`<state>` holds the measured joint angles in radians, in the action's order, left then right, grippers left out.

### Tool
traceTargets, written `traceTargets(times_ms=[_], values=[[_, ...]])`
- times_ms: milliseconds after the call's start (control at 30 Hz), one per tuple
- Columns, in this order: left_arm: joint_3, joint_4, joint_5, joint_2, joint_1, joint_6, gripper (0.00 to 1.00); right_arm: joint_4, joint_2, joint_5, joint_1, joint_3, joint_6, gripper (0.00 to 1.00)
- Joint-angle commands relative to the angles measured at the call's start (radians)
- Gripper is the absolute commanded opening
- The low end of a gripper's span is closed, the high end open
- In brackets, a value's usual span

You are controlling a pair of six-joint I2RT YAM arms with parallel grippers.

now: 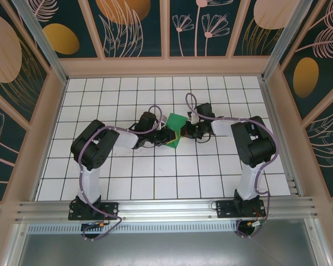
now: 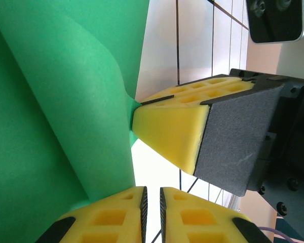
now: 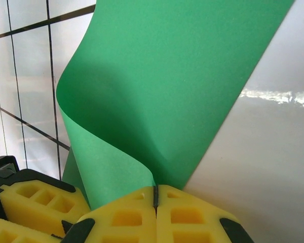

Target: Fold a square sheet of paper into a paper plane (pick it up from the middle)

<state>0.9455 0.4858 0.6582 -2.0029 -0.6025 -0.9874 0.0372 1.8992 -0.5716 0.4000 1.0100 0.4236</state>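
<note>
The square sheet of paper (image 1: pixel 175 122) is bright green and stands curled up off the white grid table, in the middle between both grippers. My right gripper (image 1: pixel 185 132) is shut on the sheet's edge. In the right wrist view the paper (image 3: pixel 167 91) rises from the closed jaws of that gripper (image 3: pixel 155 195) and curls over to the left. My left gripper (image 1: pixel 165 137) sits just left of the sheet. In the left wrist view this gripper (image 2: pixel 152 206) has its jaws a narrow slit apart with nothing between them. There the paper (image 2: pixel 66 101) lies to their left, pinched by the right gripper's yellow fingers (image 2: pixel 169 131).
The white grid table (image 1: pixel 155 172) is boxed in by wooden frame walls (image 1: pixel 166 66) with patterned panels. A metal rail (image 1: pixel 166 210) carries both arm bases at the near edge. The arms' elbows stand at the left (image 1: pixel 91 147) and the right (image 1: pixel 255 141).
</note>
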Motion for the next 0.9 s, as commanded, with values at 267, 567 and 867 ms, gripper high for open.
traceTargets(times_ms=[267, 567, 867], values=[[0.022, -0.018, 0.024, -0.026, -0.006, 0.027, 0.18, 0.025, 0.023, 0.023, -0.007, 0.031, -0.028, 0.03], [0.022, -0.024, 0.021, -0.036, -0.007, 0.026, 0.18, 0.027, 0.032, 0.028, -0.007, 0.044, -0.034, 0.03], [0.052, -0.031, 0.021, -0.039, -0.007, 0.027, 0.18, 0.029, 0.039, 0.033, -0.007, 0.058, -0.038, 0.03]])
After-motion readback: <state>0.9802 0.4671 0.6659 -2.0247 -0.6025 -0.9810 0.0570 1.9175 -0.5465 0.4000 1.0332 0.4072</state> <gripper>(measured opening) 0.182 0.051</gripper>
